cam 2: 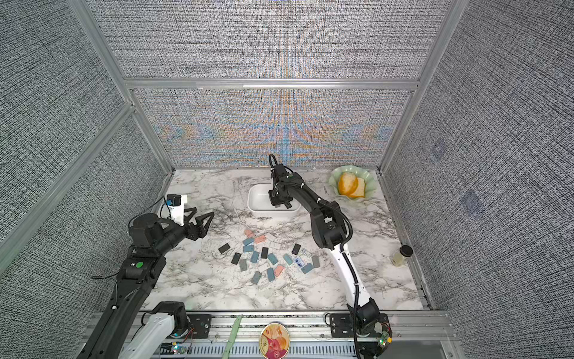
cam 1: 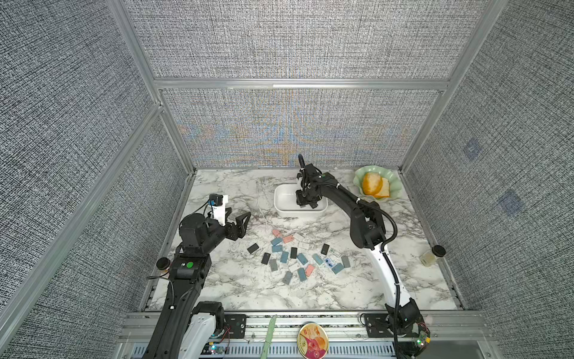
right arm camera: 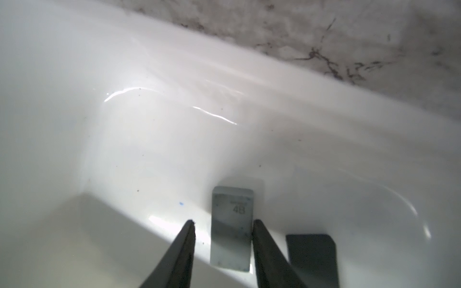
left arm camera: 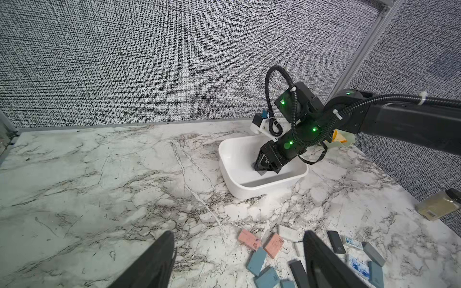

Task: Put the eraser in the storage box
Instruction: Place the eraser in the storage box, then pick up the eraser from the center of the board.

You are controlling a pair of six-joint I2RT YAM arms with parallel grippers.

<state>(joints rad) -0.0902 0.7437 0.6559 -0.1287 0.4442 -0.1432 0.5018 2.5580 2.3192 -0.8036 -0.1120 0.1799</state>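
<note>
At the near side of the marble table (cam 1: 236, 286), a scatter of loose erasers (cam 1: 292, 255) lies between my two arms. Just past them to the left, my left gripper (cam 1: 238, 215) hovers over bare tabletop, fingers spread wide and holding nothing. Farther back, my right gripper (right arm camera: 223, 221) reaches down into the storage box (cam 1: 281, 199). Its fingers stand partly apart around the grey eraser (right arm camera: 230, 229), which rests on the box floor. One finger is clear of it and the other sits right at its edge. A dark eraser (right arm camera: 311, 256) lies just beside it.
</note>
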